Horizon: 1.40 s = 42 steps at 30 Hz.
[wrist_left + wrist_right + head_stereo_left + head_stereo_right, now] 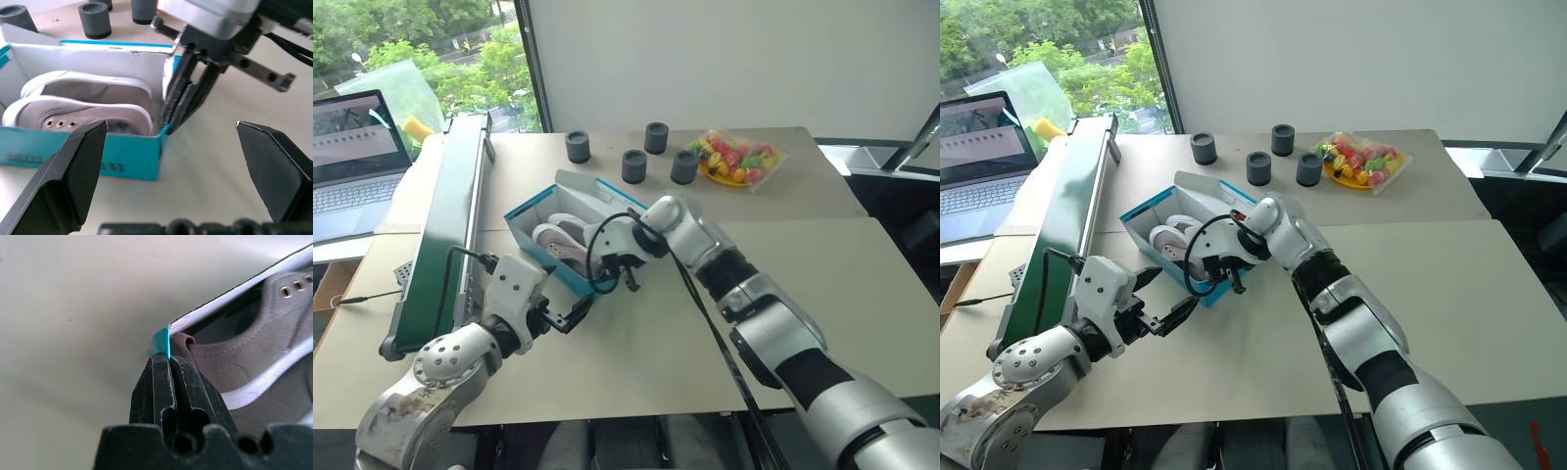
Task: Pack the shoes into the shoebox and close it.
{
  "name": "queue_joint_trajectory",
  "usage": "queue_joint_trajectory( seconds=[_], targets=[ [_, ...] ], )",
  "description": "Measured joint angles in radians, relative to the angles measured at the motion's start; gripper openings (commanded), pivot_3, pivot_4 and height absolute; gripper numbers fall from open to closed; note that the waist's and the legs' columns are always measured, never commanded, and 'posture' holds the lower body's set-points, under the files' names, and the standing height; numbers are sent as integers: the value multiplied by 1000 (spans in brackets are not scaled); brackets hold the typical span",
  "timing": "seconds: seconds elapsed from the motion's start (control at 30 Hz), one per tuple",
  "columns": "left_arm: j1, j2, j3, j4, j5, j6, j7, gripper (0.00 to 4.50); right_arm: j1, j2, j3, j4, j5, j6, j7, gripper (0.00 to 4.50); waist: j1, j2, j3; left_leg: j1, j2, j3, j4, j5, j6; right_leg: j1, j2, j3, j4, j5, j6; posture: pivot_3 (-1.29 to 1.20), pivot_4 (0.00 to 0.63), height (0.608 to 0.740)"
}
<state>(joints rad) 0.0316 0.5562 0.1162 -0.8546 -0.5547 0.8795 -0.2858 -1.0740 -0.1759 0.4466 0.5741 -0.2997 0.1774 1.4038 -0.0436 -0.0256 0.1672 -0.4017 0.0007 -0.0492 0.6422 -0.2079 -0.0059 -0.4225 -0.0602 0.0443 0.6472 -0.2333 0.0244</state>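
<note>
Left eye view, table [822, 294]: beige top, shoebox sits near middle-left.
Shoebox [570, 277]: teal, white inside, lid up at far side.
Shoes [88, 105]: both grey pair lying in the shoebox, side by side.
Right gripper [169, 363]: fingers clenched together at shoebox's near corner; whether they pinch the cardboard, cannot tell.
Left gripper [570, 315]: jaws wide apart, empty, just beside shoebox's front wall.
Black cylinders [634, 166]: four, behind shoebox.
</note>
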Motion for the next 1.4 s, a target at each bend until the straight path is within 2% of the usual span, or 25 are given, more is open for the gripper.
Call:
queue_joint_trajectory(
  seconds=[0.27, 0.4, 0.67, 0.8, 0.9, 0.93, 0.97, 1.1, 1.17, 1.27, 1.3, 1.37, 1.4],
  targets=[
    [-11, 6, -6, 10, 3, -6, -20, 4500, 211, -188, 6, -502, 57, 296, 64, 111, 9, 0, 0, -2, 0, 0, 2, 0, 0, 0, 0, -2, -1, 0, 0, 0, 150, 728],
    [-13, 8, -4, 16, 3, -6, -25, 4500, 297, -257, 22, -688, 91, 411, 69, 111, 4, 0, 0, -1, 0, 1, 2, 0, 0, 0, 0, -2, -1, 0, 0, 0, 150, 728],
    [-15, 10, -4, 16, 4, -6, -33, 4500, 384, -236, 67, -785, 110, 534, -73, 111, 2, -2, -1, 1, 0, 4, 2, 0, 0, 3, 0, -2, -1, 0, 0, 0, 150, 728],
    [-15, 10, -4, 16, 4, -6, -35, 4500, 385, -197, 58, -778, 125, 609, -173, 1129, 1, -2, -1, 3, 0, 4, 2, 0, 0, 4, 0, -1, 0, 0, 0, 0, 150, 728],
    [-14, 10, -4, 16, 4, -6, -38, 4500, 382, -182, 17, -759, 169, 691, -214, 2168, 3, -2, -1, 2, 0, 4, 3, 0, 0, 4, 0, -1, 0, 0, 0, 0, 150, 728],
    [-14, 10, -4, 16, 4, -6, -39, 4500, 368, -180, -9, -758, 203, 728, -216, 2420, 3, -2, -1, 1, 0, 4, 3, 0, 0, 3, 0, -1, 0, 0, 0, 0, 150, 728],
    [-14, 10, -4, 17, 5, -7, -40, 4500, 345, -192, -37, -759, 236, 754, -206, 2420, 3, -2, -1, 0, 0, 4, 3, 0, 0, 2, 0, -1, 0, 0, 0, 0, 150, 728],
    [-12, 11, -5, 19, 11, -17, -46, 4500, 223, -364, -222, -797, 406, 869, -108, 2420, 16, -2, 0, -2, 0, 3, 3, 0, 1, 1, 0, -3, -2, 0, 0, 0, 150, 728],
    [-13, 11, -5, 21, 16, -26, -49, 4500, 211, -407, -275, -813, 479, 900, -78, 2420, 19, -2, -1, -2, 0, 4, 2, -1, 1, 2, 0, -3, -3, -1, 0, 0, 150, 728],
    [-12, 12, -8, 26, 18, -29, -59, 4500, 233, -513, -310, -807, 582, 939, -16, 2420, 22, -2, 0, -3, 0, 5, 3, -1, 1, 1, 0, -3, -3, -1, 0, 0, 150, 728],
    [-13, 13, -9, 28, 19, -32, -63, 4500, 268, -587, -311, -808, 608, 938, 8, 2420, 26, -2, 0, -3, 0, 5, 3, -1, 1, 2, 0, -3, -4, -1, 0, 0, 150, 728],
    [-6, 18, -7, 35, 23, -34, -69, 4500, 338, -659, -300, -799, 616, 932, 9, 2420, 31, -3, 0, -2, 0, 5, 3, -1, 1, 3, 0, -3, -5, -1, 1, 0, 150, 728],
    [-5, 20, -6, 39, 24, -35, -73, 4500, 377, -677, -281, -794, 612, 927, -3, 2182, 31, -3, 0, -2, 0, 5, 3, -1, 1, 3, 0, -3, -5, -1, 1, 0, 150, 728]
  ],
)
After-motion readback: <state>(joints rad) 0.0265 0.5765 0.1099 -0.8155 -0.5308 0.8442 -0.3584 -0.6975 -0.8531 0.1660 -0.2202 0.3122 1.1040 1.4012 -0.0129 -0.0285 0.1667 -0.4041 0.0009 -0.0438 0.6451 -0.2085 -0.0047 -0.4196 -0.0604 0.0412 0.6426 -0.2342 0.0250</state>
